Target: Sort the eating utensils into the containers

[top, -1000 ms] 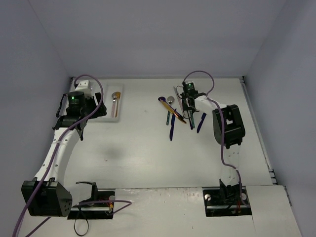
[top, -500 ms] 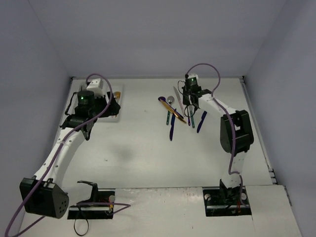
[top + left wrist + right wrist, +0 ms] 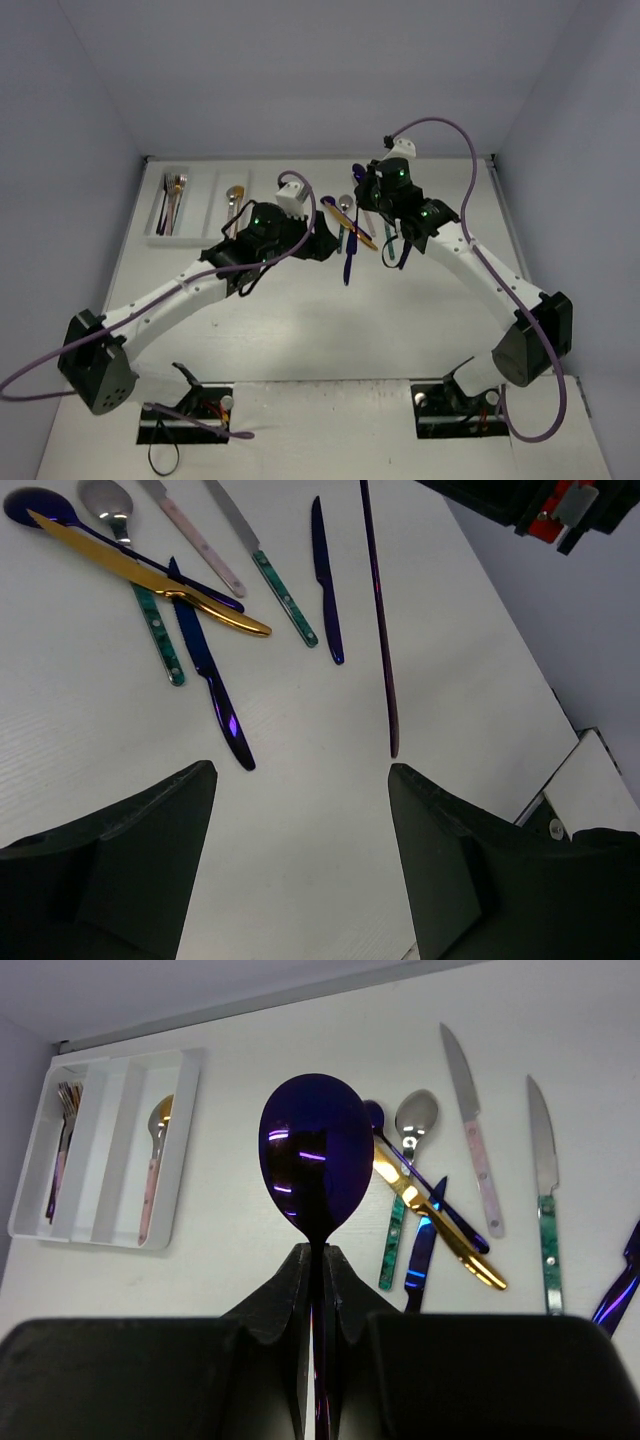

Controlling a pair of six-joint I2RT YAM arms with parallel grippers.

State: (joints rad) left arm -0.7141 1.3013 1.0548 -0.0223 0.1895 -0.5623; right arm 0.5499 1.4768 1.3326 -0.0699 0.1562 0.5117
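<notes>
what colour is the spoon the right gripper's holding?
Glossy dark purple spoon in the right gripper; clearest in right wrist view.

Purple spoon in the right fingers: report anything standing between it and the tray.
The left arm does: in the top view its wrist sits between the purple spoon and the white tray at far left.

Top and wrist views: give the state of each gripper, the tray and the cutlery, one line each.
Left gripper: open, holding nothing.
Right gripper: shut on the purple spoon, held clear of the table.
Tray: forks in one outer compartment, a gold spoon in the other.
Gold knife: lying across other pieces.
Teal-handled knife: lying flat, untouched.
</notes>
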